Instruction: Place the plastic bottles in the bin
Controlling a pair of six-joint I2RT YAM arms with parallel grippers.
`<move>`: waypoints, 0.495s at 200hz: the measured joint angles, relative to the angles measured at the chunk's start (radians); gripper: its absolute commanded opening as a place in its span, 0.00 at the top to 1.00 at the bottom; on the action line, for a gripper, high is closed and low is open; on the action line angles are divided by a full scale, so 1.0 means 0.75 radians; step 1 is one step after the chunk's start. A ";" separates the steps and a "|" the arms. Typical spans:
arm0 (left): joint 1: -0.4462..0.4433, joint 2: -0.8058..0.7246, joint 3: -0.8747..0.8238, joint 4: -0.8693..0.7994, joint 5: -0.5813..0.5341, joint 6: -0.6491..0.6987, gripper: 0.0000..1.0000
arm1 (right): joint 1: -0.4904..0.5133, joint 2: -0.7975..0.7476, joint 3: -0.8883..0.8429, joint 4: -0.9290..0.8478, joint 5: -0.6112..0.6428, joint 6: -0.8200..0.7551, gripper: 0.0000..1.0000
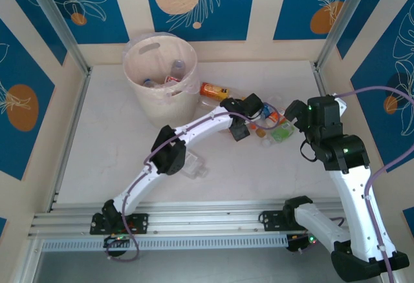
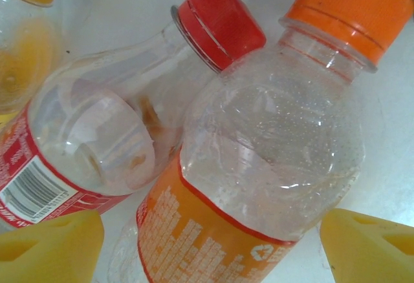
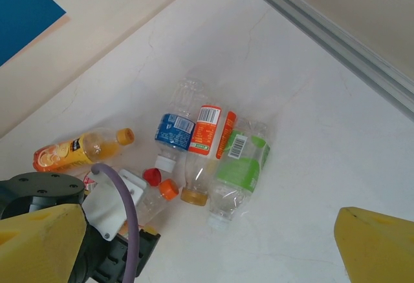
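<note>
Step in hand: pick-up. The left pincer [image 2: 210, 257] stood released, one finger either side of the orange-capped bottle [image 2: 278, 147] lying on the desk [image 1: 116, 147] right of the bin [image 1: 162, 99]. The right pincer [image 3: 207, 251] hung released nearby. The next move probably required clenching, lifting and carrying binward.

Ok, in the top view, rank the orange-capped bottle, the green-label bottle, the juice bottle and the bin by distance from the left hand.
1. Orange-capped bottle: right below the left hand.
2. Green-label bottle, to its right, and juice bottle, behind it to the left: the juice bottle is nearer.
3. Bin: farthest, at the back left.
</note>
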 measured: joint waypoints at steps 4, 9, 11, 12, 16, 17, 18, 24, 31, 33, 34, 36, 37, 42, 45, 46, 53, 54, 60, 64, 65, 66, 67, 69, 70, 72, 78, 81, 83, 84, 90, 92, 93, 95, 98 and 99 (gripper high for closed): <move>0.000 0.002 0.001 -0.002 0.000 -0.001 0.09 | 0.000 -0.003 -0.004 0.001 0.002 0.001 0.01; 0.001 0.005 0.001 -0.006 0.003 0.004 0.09 | 0.000 -0.009 -0.009 0.002 0.005 0.003 0.01; 0.001 0.007 0.001 -0.006 0.004 0.004 0.09 | 0.000 -0.011 -0.011 0.003 0.006 0.005 0.01; 0.001 0.007 0.001 -0.007 0.004 0.004 0.09 | 0.000 -0.012 -0.012 0.004 0.006 0.005 0.01; 0.001 0.011 0.003 -0.011 0.008 0.006 0.08 | 0.000 -0.017 -0.015 0.004 0.007 0.005 0.01; 0.001 0.011 0.003 -0.012 0.008 0.006 0.08 | 0.000 -0.017 -0.016 0.004 0.008 0.005 0.01; 0.001 0.012 0.003 -0.012 0.008 0.006 0.08 | 0.000 -0.018 -0.017 0.004 0.009 0.005 0.01; 0.003 0.018 0.004 -0.014 0.012 0.008 0.08 | 0.000 -0.025 -0.021 0.004 0.011 0.005 0.01; 0.004 0.024 0.006 -0.016 0.016 0.008 0.07 | 0.000 -0.032 -0.024 0.004 0.014 0.006 0.01; 0.005 0.026 0.006 -0.016 0.018 0.008 0.07 | 0.000 -0.034 -0.025 0.004 0.016 0.006 0.01; 0.005 0.027 0.006 -0.016 0.019 0.009 0.07 | 0.000 -0.035 -0.026 0.004 0.016 0.006 0.01; 0.006 0.029 0.006 -0.016 0.020 0.008 0.07 | 0.000 -0.035 -0.027 0.005 0.016 0.006 0.01; 0.006 0.030 0.006 -0.016 0.021 0.009 0.07 | 0.000 -0.036 -0.027 0.005 0.016 0.006 0.01; 0.008 0.035 0.006 -0.017 0.024 0.008 0.07 | 0.000 -0.042 -0.030 0.005 0.019 0.006 0.01; 0.009 0.038 0.006 -0.017 0.024 0.008 0.07 | 0.000 -0.044 -0.031 0.005 0.020 0.006 0.01; 0.010 0.039 0.006 -0.017 0.024 0.008 0.07 | 0.000 -0.044 -0.031 0.005 0.020 0.006 0.01; 0.013 0.046 0.007 -0.017 0.028 0.008 0.07 | 0.000 -0.052 -0.032 0.004 0.020 0.009 0.01; 0.013 0.046 0.007 -0.016 0.029 0.008 0.07 | 0.000 -0.052 -0.032 0.005 0.021 0.009 0.01; 0.016 0.051 0.007 -0.017 0.031 0.008 0.07 | 0.000 -0.055 -0.032 0.005 0.021 0.011 0.01; 0.017 0.053 0.007 -0.017 0.033 0.008 0.07 | 0.000 -0.058 -0.032 0.005 0.021 0.012 0.01; 0.018 0.054 0.007 -0.017 0.033 0.008 0.07 | 0.000 -0.060 -0.032 0.005 0.021 0.013 0.01; 0.018 0.054 0.007 -0.017 0.033 0.008 0.07 | 0.000 -0.060 -0.032 0.005 0.021 0.013 0.01; 0.019 0.055 0.007 -0.017 0.034 0.008 0.07 | 0.000 -0.060 -0.032 0.005 0.021 0.014 0.01; 0.019 0.056 0.007 -0.017 0.034 0.008 0.07 | 0.000 -0.061 -0.032 0.005 0.021 0.015 0.01; 0.020 0.056 0.007 -0.017 0.034 0.008 0.08 | 0.000 -0.061 -0.032 0.005 0.021 0.015 0.01; 0.021 0.056 0.007 -0.017 0.035 0.008 0.08 | 0.000 -0.061 -0.032 0.005 0.021 0.015 0.01; 0.022 0.057 0.007 -0.017 0.040 0.008 0.08 | 0.000 -0.061 -0.032 0.005 0.021 0.015 0.01; 0.022 0.057 0.007 -0.017 0.043 0.008 0.09 | 0.000 -0.061 -0.032 0.005 0.021 0.016 0.01; 0.023 0.057 0.007 -0.017 0.043 0.008 0.09 | 0.000 -0.061 -0.033 0.005 0.022 0.016 0.01; 0.023 0.057 0.007 -0.017 0.044 0.008 0.09 | 0.000 -0.061 -0.033 0.005 0.022 0.016 0.01; 0.023 0.057 0.007 -0.017 0.045 0.008 0.09 | 0.000 -0.061 -0.034 0.005 0.022 0.016 0.01; 0.024 0.057 0.007 -0.018 0.046 0.008 0.10 | 0.000 -0.061 -0.035 0.005 0.023 0.016 0.01; 0.024 0.057 0.007 -0.018 0.047 0.008 0.10 | 0.000 -0.061 -0.035 0.005 0.023 0.016 0.01; 0.024 0.057 0.007 -0.018 0.049 0.008 0.11 | 0.000 -0.061 -0.036 0.005 0.024 0.016 0.01; 0.024 0.057 0.007 -0.020 0.049 0.008 0.11 | 0.000 -0.061 -0.037 0.006 0.025 0.016 0.01; 0.024 0.057 0.007 -0.021 0.050 0.008 0.11 | 0.000 -0.061 -0.038 0.007 0.025 0.016 0.01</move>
